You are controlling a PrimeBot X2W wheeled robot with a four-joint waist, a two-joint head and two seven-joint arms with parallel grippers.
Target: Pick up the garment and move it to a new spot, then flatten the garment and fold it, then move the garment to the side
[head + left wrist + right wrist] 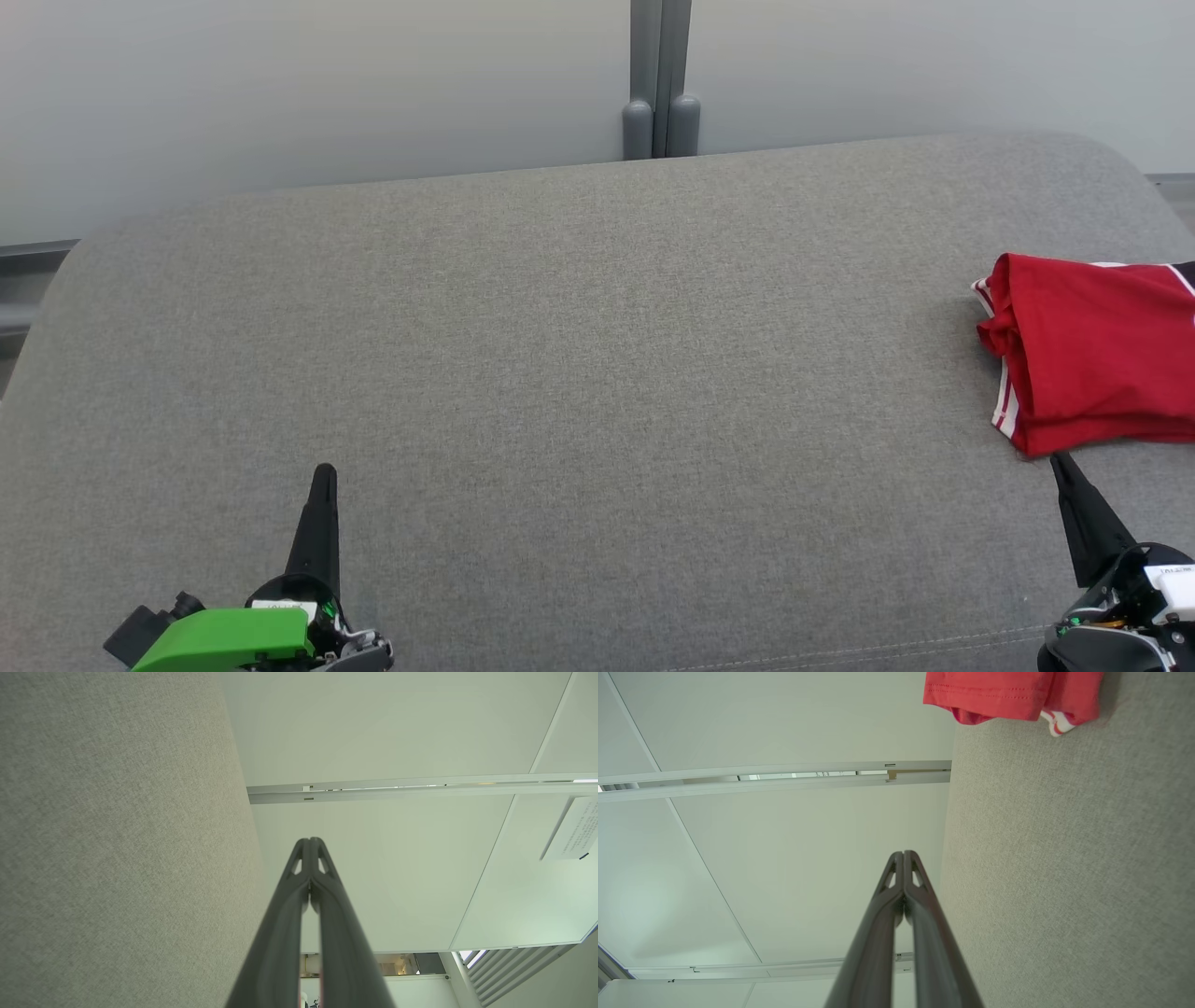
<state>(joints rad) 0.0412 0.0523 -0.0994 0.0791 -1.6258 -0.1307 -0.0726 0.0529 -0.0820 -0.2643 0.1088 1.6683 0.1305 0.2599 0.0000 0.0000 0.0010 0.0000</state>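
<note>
The garment (pixel 1092 355) is red with white striped trim and lies folded at the right edge of the grey upholstered surface (pixel 579 373). Its hem also shows at the top of the right wrist view, as the garment (pixel 999 693). My right gripper (pixel 1060 460) sits at the lower right, shut and holding nothing, its tip just below the garment's near edge. In its own wrist view the right gripper (pixel 903 853) has both fingers pressed together. My left gripper (pixel 324 469) rests at the lower left, shut and empty, far from the garment; the left gripper (pixel 309 840) shows tips touching.
A pale wall with a grey vertical post (pixel 660 84) stands behind the grey surface. The surface's rounded back edge runs across the upper head view. A seam (pixel 887 649) runs along its near right edge.
</note>
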